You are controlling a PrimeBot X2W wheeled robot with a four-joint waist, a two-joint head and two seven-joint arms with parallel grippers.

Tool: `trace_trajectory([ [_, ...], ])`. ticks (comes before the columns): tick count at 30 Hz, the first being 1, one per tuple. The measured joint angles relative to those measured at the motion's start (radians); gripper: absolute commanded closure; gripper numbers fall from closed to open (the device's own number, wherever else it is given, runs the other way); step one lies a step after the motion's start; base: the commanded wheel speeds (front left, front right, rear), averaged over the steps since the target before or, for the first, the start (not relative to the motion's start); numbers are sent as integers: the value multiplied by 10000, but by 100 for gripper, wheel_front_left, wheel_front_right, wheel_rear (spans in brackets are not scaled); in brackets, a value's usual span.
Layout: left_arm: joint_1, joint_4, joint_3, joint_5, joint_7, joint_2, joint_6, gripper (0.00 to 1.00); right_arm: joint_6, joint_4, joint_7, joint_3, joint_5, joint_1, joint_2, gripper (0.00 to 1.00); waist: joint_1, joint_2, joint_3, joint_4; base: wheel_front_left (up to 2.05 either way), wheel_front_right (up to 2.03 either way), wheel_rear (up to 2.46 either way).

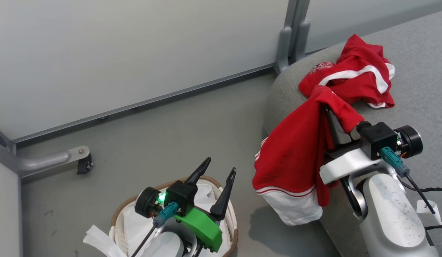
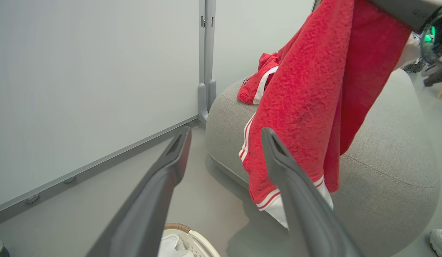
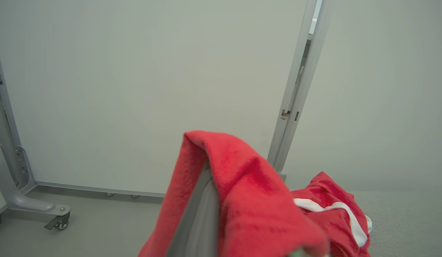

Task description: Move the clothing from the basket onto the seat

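One red garment [image 1: 296, 153] hangs from your right gripper [image 1: 333, 125], draped over its fingers just off the rounded edge of the seat [image 1: 421, 64]. Its white hem dangles beside the cushion's side, above the floor [image 1: 171, 125]. The cloth covers those fingers, so you cannot tell whether they pinch it or merely carry it. The crumpled garment [image 1: 353, 76], also red, lies on top of the seat near its edge, with a white stripe curving across it.

The head view gives you that piece's small printed logo. The left wrist view gives you the hanging piece's fuzzy, towel-like nap and the thin white stripes along its side. It also shows the seat's woven grey fabric with a stitched seam. The right wrist view looks along one grey finger with red cloth folded over its tip.

Your left gripper [image 1: 221, 165] hovers over the basket [image 1: 122, 207], fingers apart and holding nothing. The basket's brown woven rim rings a rumpled white liner [image 1: 135, 221], and perforated white plastic shows at its side. Behind, smooth pale panels [image 1: 135, 46] stand on grey metal feet, one with a caster [image 1: 84, 165].
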Motion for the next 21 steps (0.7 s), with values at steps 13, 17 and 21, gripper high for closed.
trace_trajectory([
  [13, -345, 4, -295, 25, 0, -10, -13, 0, 0, -190, 0, -334, -658, -1129, -48, 100, 0, 0, 894, -752, 0, 0, 0],
  [17, -428, -12, -251, 151, 0, -10, -13, 0, 0, -295, 0, -451, -892, -2279, -675, 100, 1, 0, 1138, -707, 0, 0, 0],
  [21, -535, -117, -244, 245, 0, 31, -13, 0, 0, -94, -2, -539, -963, -3922, -1634, 100, 0, 0, 1411, -636, 0, 0, 0],
])
